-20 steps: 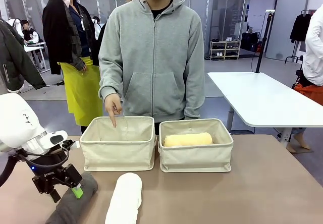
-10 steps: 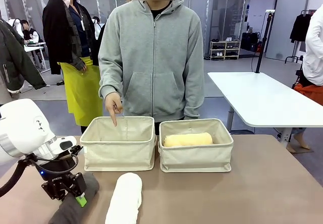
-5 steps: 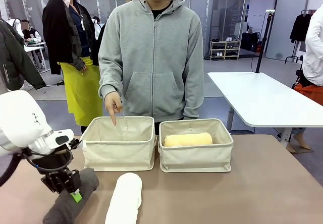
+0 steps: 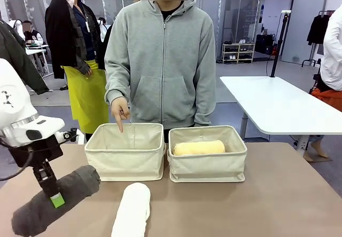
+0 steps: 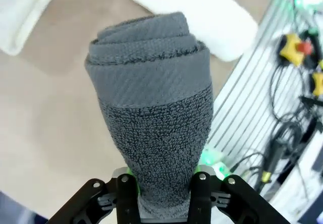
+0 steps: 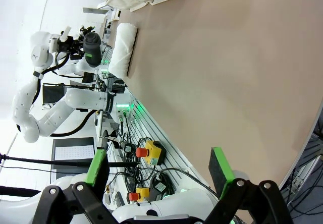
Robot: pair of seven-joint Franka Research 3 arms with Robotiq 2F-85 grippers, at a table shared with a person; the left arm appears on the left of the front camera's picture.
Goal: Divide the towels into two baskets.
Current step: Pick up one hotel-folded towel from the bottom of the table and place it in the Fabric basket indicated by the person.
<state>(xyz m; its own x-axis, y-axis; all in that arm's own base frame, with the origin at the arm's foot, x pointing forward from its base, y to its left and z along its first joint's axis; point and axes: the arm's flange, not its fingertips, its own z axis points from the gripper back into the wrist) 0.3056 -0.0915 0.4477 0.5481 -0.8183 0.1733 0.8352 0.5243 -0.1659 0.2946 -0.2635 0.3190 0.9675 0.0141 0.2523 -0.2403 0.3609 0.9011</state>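
My left gripper (image 4: 53,194) is shut on the dark grey towel (image 4: 59,197) and holds it slanted above the table's left front. In the left wrist view the same grey roll (image 5: 151,113) stands out from between the fingers (image 5: 126,199). A white towel (image 4: 132,209) lies on the table in front of the left basket (image 4: 125,159). The right basket (image 4: 208,165) holds a pale yellow towel (image 4: 199,148). A person's hand (image 4: 119,113) points down into the left basket. My right gripper (image 6: 158,168) is open, with nothing between its pads, above bare tabletop.
The person in a grey hoodie (image 4: 163,61) stands close behind the baskets. The right half of the brown table (image 4: 288,194) is free except for the right basket. Beyond the near table edge, the right wrist view shows cables and emergency-stop buttons (image 6: 150,152).
My left arm has risen and swung left, lifting the dark grey towel off the table. The white towel, the baskets and the pointing hand stay put.
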